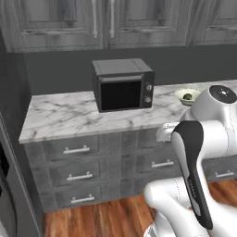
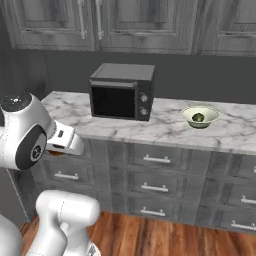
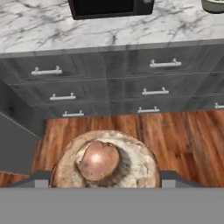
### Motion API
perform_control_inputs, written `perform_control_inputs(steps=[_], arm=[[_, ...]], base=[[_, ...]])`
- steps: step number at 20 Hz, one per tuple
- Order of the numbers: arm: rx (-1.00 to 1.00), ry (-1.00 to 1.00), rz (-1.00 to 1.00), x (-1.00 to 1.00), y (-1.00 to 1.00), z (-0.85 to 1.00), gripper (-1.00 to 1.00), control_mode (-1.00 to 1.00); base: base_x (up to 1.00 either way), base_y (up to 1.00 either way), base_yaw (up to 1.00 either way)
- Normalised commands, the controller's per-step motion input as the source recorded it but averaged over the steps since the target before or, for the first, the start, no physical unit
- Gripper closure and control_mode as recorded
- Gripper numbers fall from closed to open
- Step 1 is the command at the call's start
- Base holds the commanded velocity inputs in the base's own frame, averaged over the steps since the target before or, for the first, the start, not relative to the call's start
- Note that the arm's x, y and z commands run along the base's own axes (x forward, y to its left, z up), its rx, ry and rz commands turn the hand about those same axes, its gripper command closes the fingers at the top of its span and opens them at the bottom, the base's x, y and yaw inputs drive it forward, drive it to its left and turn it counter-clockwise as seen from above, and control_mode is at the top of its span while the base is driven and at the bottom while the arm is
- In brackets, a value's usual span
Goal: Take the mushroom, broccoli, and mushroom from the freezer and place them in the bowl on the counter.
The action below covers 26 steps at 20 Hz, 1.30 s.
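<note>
Nearest to you, in the hand view: one mushroom (image 3: 104, 162), large, tan cap with a brown stem stub facing the camera, sitting between the two dark finger tips (image 3: 41, 178), which stand wide on either side of it; the jaws appear to be gripping the mushroom across its cap, though the contact itself is hidden at the frame's lower edge. Below it: wood plank floor (image 3: 183, 140). Next out: dark grey drawers (image 3: 144, 70) with silver bar handles, in rows under the tabletop (image 1: 60, 115), white marble with grey veins. On the tabletop, towards its left part in the right base view: one black-fronted microwave (image 2: 121, 91), door shut. To the right of the microwave, well apart from it: one bowl (image 2: 200, 116), shallow, pale cream-green, standing upright on the marble; contents, one broccoli (image 2: 198, 118), a small dark green floret lying in the middle of the bowl. Nothing else lies in the bowl. Farthest: dark grey wall cabinets (image 1: 60, 23) above the tabletop.
</note>
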Motion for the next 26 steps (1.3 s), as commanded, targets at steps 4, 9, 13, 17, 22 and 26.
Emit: perform_control_inputs(steps=[4,9,13,17,22,26], arm=[[0.00,0.00,0.00,0.00,0.00,0.00,1.00,1.00],[0.00,0.00,0.00,0.00,0.00,0.00,1.00,1.00],[0.00,0.00,0.00,0.00,0.00,0.00,1.00,1.00],[0.00,0.00,0.00,0.00,0.00,0.00,1.00,1.00],[0.00,0.00,0.00,0.00,0.00,0.00,1.00,1.00],[0.00,0.00,0.00,0.00,0.00,0.00,1.00,1.00]], base=[[0.64,-0.79,0.00],[0.43,-0.78,-0.03],[0.31,-0.82,-0.10],[0.42,-0.65,-0.04],[0.62,-0.32,0.00],[0.73,-0.21,0.00]])
